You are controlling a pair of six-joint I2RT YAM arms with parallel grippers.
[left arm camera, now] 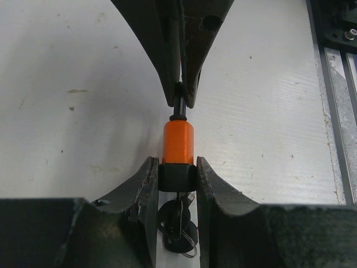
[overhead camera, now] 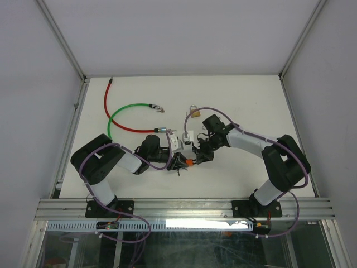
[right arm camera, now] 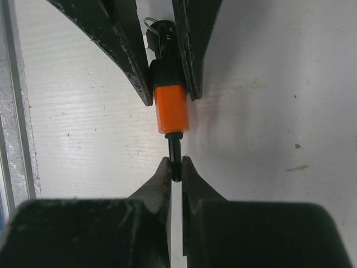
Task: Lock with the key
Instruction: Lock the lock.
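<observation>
A small lock with an orange body (left arm camera: 178, 142) and a black end cap is held level above the table between my two grippers. My left gripper (left arm camera: 177, 168) is shut on the black cap. Behind the cap, between the left fingers, a black-headed key (left arm camera: 177, 226) on a wire ring sticks out of the cap. My right gripper (right arm camera: 175, 166) is shut on the lock's thin black shackle (right arm camera: 174, 146). The right wrist view shows the orange body (right arm camera: 170, 109) and the key (right arm camera: 160, 30) from the opposite side. From above, the lock (overhead camera: 189, 162) sits where both grippers meet.
A brass padlock (overhead camera: 194, 112) lies on the table behind the grippers. A red cable (overhead camera: 107, 109) and a green cable (overhead camera: 125, 110) with metal ends curve across the left back. The aluminium frame rail (left arm camera: 334, 111) runs along the table's near edge.
</observation>
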